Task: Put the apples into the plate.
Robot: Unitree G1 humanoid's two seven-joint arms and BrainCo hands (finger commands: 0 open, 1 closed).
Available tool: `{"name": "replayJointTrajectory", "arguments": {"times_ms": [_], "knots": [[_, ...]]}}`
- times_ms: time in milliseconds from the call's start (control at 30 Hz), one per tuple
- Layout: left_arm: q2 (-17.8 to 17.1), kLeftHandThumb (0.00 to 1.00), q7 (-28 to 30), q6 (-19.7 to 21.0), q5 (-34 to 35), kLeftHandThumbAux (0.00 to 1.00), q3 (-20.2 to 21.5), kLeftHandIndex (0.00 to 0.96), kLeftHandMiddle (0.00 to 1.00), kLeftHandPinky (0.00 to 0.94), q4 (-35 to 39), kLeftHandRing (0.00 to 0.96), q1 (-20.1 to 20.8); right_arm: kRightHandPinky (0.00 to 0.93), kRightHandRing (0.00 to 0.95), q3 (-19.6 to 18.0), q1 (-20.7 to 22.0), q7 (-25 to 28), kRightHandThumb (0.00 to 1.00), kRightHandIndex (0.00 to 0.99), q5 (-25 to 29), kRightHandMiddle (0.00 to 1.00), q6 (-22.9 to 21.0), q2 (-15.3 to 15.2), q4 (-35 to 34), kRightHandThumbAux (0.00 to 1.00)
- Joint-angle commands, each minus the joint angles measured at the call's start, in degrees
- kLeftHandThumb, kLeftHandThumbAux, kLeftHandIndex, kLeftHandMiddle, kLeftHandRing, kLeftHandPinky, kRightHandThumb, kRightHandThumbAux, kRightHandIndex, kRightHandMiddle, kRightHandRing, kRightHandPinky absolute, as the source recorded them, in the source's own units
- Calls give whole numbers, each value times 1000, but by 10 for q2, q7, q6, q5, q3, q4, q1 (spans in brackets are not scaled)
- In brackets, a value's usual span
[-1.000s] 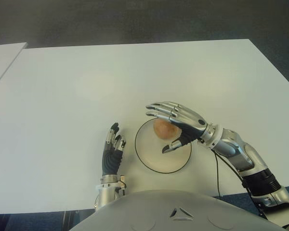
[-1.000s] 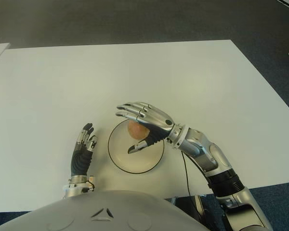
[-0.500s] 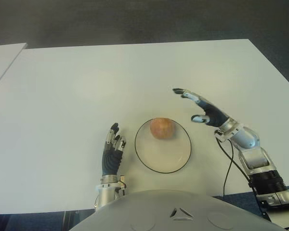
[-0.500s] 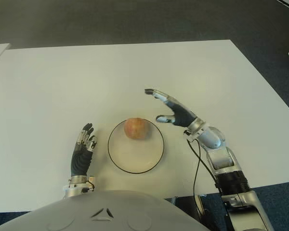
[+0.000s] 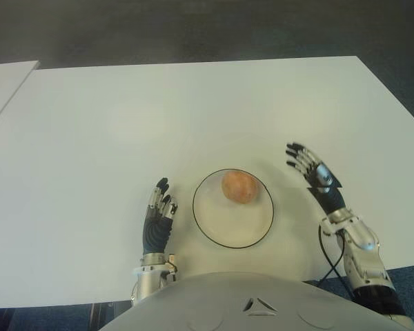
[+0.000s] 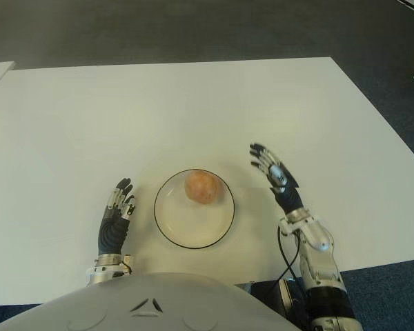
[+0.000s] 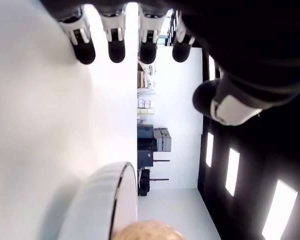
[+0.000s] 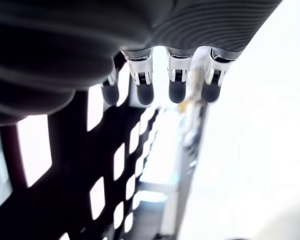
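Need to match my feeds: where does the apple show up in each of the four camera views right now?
Left eye view: apple in the far part of the plate, centre of the picture.
Right eye view: apple, same spot in the plate, a little left of centre.
Left wrist view: only its top shows at the bottom edge, beside the plate's rim.
Right wrist view: not in it.
Shared landmark: the plate's dark rim.

Orange-red apple (image 5: 239, 187), white black-rimmed plate (image 5: 217, 227), white table (image 5: 124, 124)

Reddish-orange apple (image 5: 239, 187) resting in white, dark-rimmed plate (image 5: 214, 222), toward its far side
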State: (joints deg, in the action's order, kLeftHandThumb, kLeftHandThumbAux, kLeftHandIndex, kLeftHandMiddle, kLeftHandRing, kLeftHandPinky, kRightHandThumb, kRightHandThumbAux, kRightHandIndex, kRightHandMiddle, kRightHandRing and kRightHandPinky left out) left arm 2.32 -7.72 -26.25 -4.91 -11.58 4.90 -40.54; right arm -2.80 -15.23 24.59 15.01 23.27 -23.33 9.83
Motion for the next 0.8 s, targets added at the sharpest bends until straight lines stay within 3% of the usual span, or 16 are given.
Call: {"name": "replayJointTrajectory", "arguments": {"times_ms": [33,367,633,800], "knots": [[-9,26,10,-3,3,484,8,0,0,0,-17,0,-3,0,0,-5,-2,-10,36,0,-50,0,54,10,25,267],[-16,12,27,-4,25,496,21,0,0,0,-16,0,-6,0,0,-22,-23,-57,19,0,-82,0,56,38,18,312],[-18,8,24,-20,16,495,33,0,0,0,-22,0,-4,0,0,-23,-29,-72,11,0,-69,0,49,80,37,365],[-20,10,21,-33,6,493,42,0,0,0,-26,0,-6,0,0,2,-48,-81,16,0,-84,0,72,124,53,394]]}}
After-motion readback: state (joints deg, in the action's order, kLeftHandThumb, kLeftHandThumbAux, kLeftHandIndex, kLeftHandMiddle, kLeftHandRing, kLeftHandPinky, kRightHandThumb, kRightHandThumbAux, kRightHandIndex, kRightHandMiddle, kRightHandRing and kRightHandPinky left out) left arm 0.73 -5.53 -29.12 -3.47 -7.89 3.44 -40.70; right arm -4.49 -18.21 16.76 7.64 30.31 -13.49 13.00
